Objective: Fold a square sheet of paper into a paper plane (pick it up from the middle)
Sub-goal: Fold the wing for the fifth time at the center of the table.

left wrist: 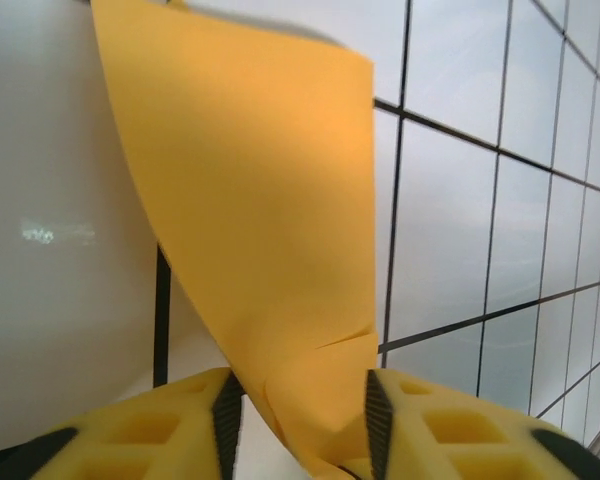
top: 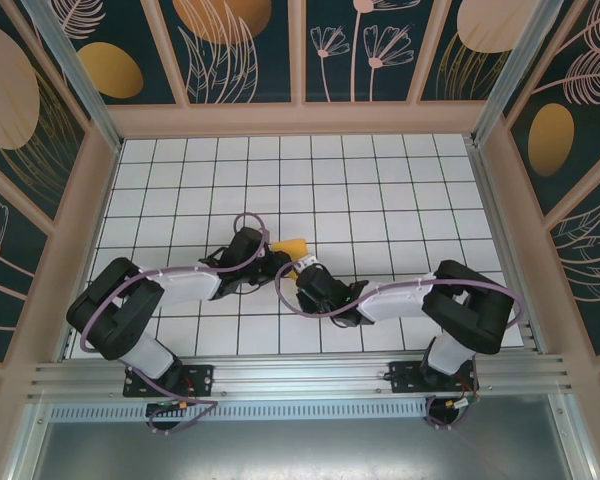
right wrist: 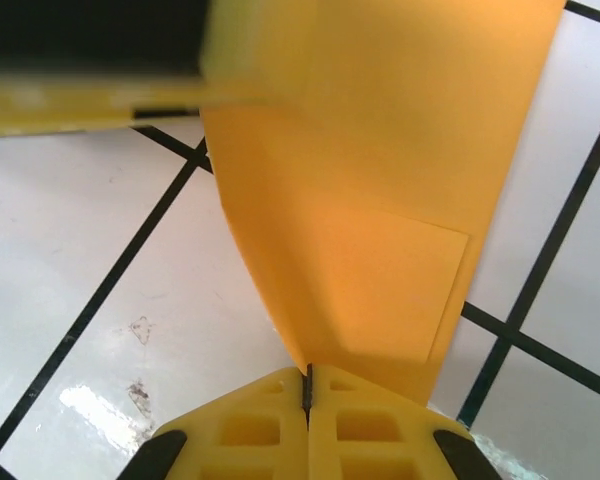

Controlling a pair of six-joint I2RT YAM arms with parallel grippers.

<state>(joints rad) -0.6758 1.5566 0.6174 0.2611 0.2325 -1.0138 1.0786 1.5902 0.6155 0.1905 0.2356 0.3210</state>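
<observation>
Right gripper [right wrist: 307,385]: jaws closed tight, pinching the lower edge of the creased orange paper [right wrist: 380,200]. Left gripper [left wrist: 300,420]: jaws parted, paper loose between them. Paper sits mid-table over the gridded table [top: 380,180]. Likely best: right holds firm, left backs clear without snagging.

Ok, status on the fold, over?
Right end effector shut on paper. Left end effector open, paper loose between its jaws. Paper creased, held up off the table. Arms nearly tip to tip.

black-white arms [top: 185,285], purple cables [top: 248,214], yellow fingers [left wrist: 460,420]
</observation>
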